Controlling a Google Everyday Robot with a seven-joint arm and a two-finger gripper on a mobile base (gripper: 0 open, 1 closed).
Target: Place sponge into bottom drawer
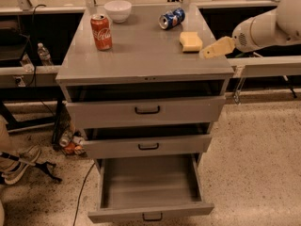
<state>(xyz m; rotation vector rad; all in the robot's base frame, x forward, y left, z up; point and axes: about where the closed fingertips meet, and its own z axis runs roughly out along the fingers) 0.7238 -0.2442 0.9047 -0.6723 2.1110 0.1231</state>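
High frontal view over cabinet [141, 55], hand [209, 52] at right

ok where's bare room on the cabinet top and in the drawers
Free: front half of the cabinet top, and between coke can and sponge; the whole bottom drawer. Crowded: back right, blue can and sponge, with the jaws just right of it.

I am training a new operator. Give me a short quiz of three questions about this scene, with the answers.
1. True or false: the sponge lies inside the bottom drawer.
2. In the picture, where is the gripper? A) left of the sponge B) just right of the sponge C) inside a drawer
3. Fill in: the blue can lies on its ____.
Key: 1 false; 2 B; 3 side.
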